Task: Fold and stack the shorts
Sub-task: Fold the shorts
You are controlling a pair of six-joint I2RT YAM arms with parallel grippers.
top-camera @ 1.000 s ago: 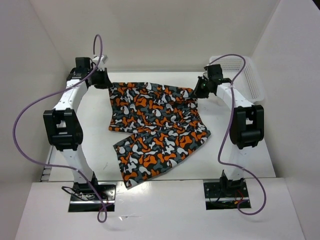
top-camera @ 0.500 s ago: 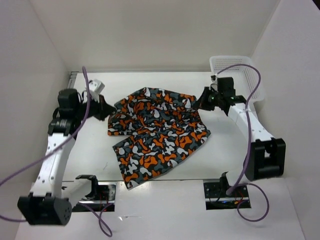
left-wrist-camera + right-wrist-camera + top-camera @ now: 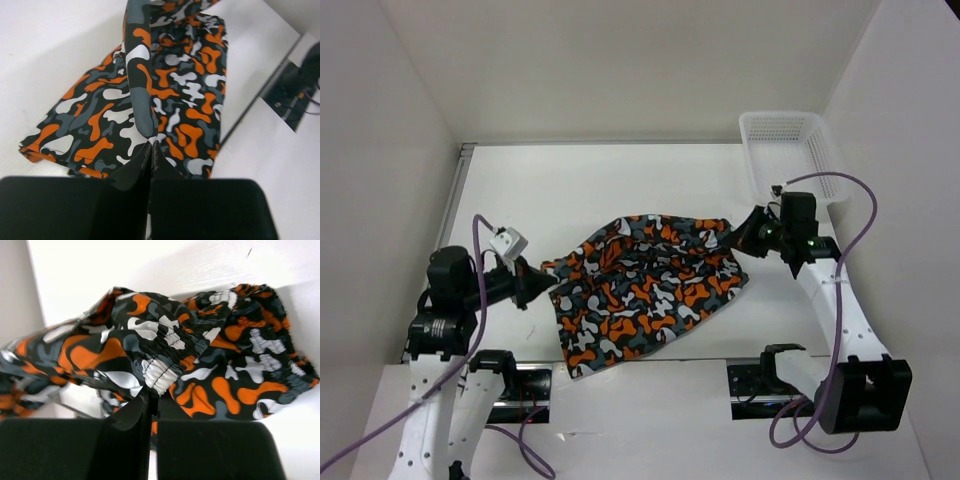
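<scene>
My left claw (image 3: 533, 285) is pinching 1 end of the shorts (image 3: 650, 290), jaws closed tight on a ridge of camouflage cloth that is running away from my fingertips in the left wrist view; that held edge is hanging well above the counter (image 3: 620, 190), while the lower layer is lying flat near the front edge. In the middle, the raised cloth is sagging and bunching between my 2 grips, so I am judging the fold to be about half made. My right claw (image 3: 740, 232) is clamping the gathered waistband at the other end, jaws closed on it. Further right, the white basket (image 3: 790, 150) is sitting well apart in the far corner.

I am weighing these risks: if 1 claw runs ahead of the other, the top layer could land skewed or wrinkled; a thin pinch could slip and drop a corner; the near hem is lying close to the counter's front edge, so dragging could pull it over.
</scene>
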